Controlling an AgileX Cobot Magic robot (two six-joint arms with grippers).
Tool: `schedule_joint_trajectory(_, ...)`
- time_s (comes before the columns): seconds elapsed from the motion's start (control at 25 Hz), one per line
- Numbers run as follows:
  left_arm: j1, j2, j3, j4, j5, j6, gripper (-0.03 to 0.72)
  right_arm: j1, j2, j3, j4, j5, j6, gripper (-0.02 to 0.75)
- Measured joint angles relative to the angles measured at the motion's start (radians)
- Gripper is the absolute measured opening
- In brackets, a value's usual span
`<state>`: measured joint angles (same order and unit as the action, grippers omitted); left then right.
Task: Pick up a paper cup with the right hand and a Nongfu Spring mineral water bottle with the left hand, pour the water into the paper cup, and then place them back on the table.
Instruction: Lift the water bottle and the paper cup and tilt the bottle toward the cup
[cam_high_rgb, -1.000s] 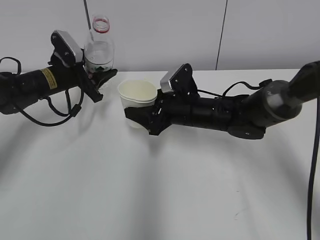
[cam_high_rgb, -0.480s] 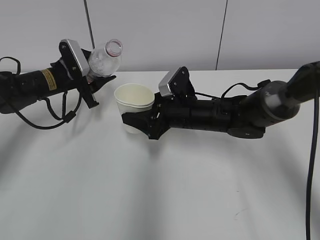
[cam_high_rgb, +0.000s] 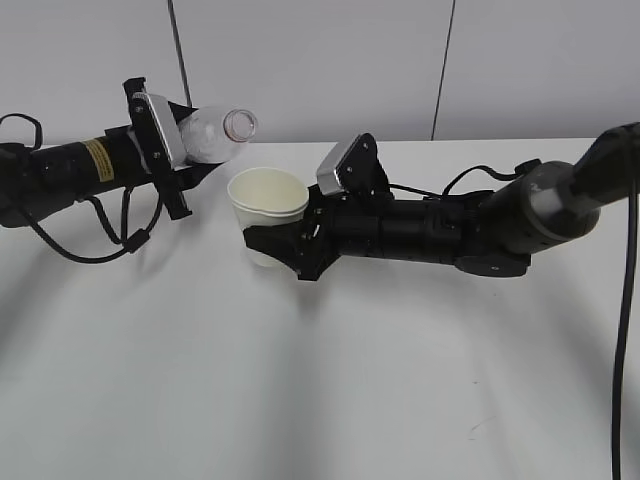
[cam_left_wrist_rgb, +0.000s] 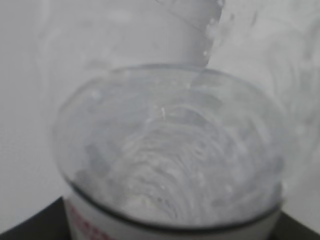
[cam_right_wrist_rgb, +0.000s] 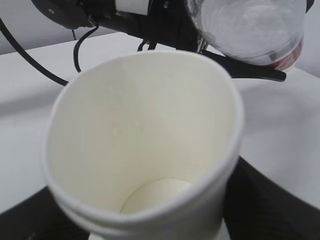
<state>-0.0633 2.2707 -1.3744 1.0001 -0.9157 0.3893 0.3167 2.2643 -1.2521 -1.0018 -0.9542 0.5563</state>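
Observation:
My right gripper (cam_high_rgb: 272, 240) is shut on the cream paper cup (cam_high_rgb: 266, 208) and holds it upright just above the white table (cam_high_rgb: 330, 380). In the right wrist view the cup (cam_right_wrist_rgb: 145, 135) fills the frame, and its bottom looks dry. My left gripper (cam_high_rgb: 190, 160) is shut on the clear water bottle (cam_high_rgb: 218, 133), which lies tilted almost level, its open mouth with the red neck ring pointing right, above and left of the cup's rim. The bottle fills the left wrist view (cam_left_wrist_rgb: 170, 150) and shows above the cup in the right wrist view (cam_right_wrist_rgb: 250, 25). No stream of water shows.
The left arm with the yellow sticker (cam_high_rgb: 97, 159) reaches in from the left, with a black cable (cam_high_rgb: 90, 240) hanging beneath it. The right arm (cam_high_rgb: 450, 225) lies low across the table from the right. A grey wall stands behind.
My left gripper has tipped the bottle from upright to nearly level, mouth moving right toward the cup. My right gripper has kept the cup almost still.

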Motion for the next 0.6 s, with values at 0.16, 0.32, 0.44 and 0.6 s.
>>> schedule_joint_trajectory(0.16, -0.003, 0.0, 0.0, 0.0, 0.0, 0.045, 0.4, 0.0, 0.0, 0.0, 0.0, 0.0, -0.018, 0.513)
schedule_joint_trajectory(0.32, -0.004, 0.0, 0.0, 0.0, 0.0, 0.082, 0.4, 0.0, 0.0, 0.0, 0.0, 0.006, -0.024, 0.513)
schedule_joint_trajectory(0.44, -0.004, 0.0, 0.0, 0.0, -0.004, 0.11, 0.4, 0.0, 0.0, 0.0, 0.0, 0.03, -0.024, 0.513)
schedule_joint_trajectory(0.6, -0.004, 0.0, 0.0, -0.001, -0.017, 0.125, 0.4, 0.0, 0.0, 0.0, 0.001, 0.04, -0.024, 0.513)
